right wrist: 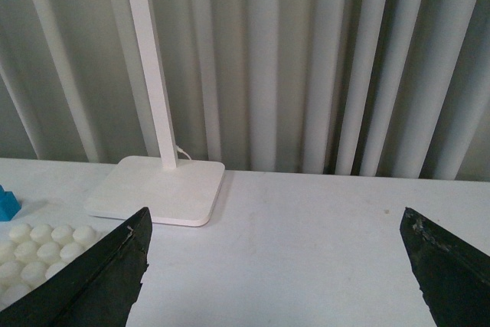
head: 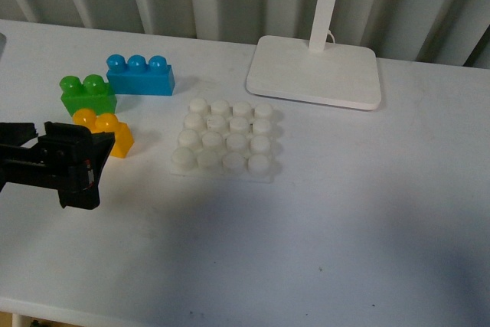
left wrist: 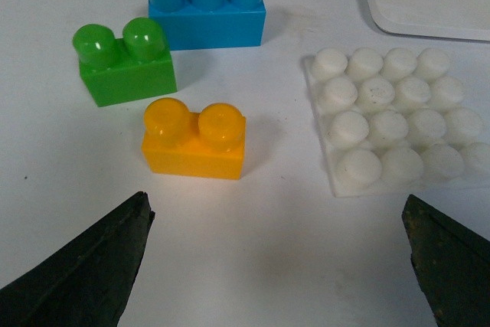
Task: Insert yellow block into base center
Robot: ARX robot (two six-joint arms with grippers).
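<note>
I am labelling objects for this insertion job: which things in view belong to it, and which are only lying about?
Belong to the job: yellow block, base, left end effector (open, facing the block).
Only lying about: green brick, blue brick, lamp foot.

From my end this looks like a lab test station: a plain white bench (head: pixel 367 235) backed by a grey pleated curtain (right wrist: pixel 306 59) that screens everything behind it, with a white desk lamp (head: pixel 314 73) standing near the curtain.
</note>
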